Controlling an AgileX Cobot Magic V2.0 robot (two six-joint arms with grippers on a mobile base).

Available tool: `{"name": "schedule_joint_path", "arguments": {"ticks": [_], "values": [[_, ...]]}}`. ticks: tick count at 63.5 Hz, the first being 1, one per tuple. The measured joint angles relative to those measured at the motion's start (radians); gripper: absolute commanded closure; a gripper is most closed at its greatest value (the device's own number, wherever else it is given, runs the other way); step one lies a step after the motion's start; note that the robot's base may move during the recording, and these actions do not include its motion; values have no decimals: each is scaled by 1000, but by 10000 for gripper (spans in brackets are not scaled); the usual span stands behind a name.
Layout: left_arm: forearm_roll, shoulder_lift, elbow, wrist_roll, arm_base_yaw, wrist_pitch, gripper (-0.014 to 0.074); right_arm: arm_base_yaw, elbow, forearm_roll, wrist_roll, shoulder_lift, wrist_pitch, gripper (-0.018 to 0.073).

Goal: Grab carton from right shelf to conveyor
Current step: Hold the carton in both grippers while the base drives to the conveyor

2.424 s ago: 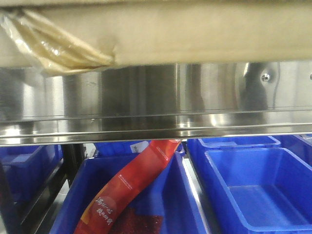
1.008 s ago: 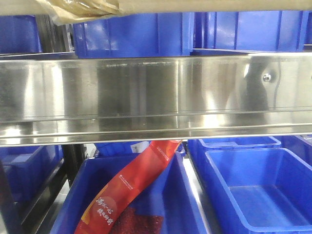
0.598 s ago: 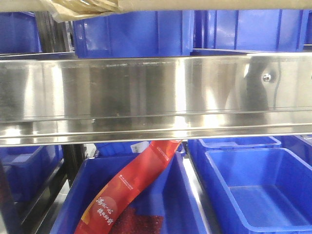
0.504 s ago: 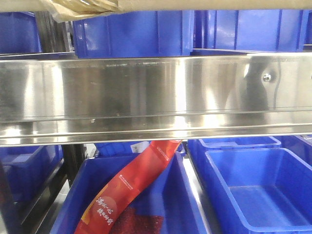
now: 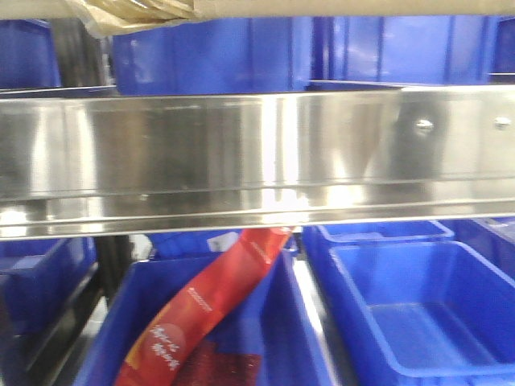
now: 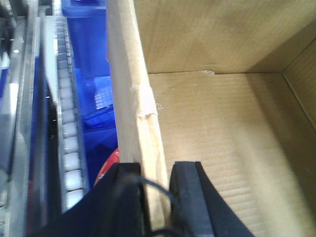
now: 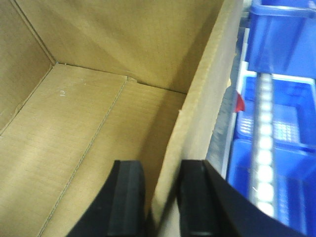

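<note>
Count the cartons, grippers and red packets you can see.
carton: 1
grippers: 2, left gripper and right gripper, each clamped on a carton wall
red packet: 1
Total: 4

Place: looks like a warehouse or stockroom picking aisle, definitely not a home or office.
Shelving: industrial shelf rack [image 5: 241,153] with a wide shiny steel front rail and dark frame posts [image 5: 117,253].
Storage: rows of blue plastic bins [image 5: 418,322] above and below the rail, one holding a red packet [image 5: 205,310].
Flow rails: roller tracks [image 6: 69,143] running beside the bins.
Packaging: plain corrugated carton [image 6: 207,128], open on top.
</note>
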Motion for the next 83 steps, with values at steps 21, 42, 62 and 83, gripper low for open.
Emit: {"name": "schedule_joint_path", "arguments": {"ticks": [21, 42, 62, 83], "values": [[0, 0, 0, 0, 0, -2, 613, 0, 0, 0, 0, 0, 0, 619], [0, 0, 0, 0, 0, -2, 613, 0, 0, 0, 0, 0, 0, 619], [0, 0, 0, 0, 0, -2, 613, 0, 0, 0, 0, 0, 0, 619], [0, 0, 0, 0, 0, -2, 613, 0, 0, 0, 0, 0, 0, 619]]}}
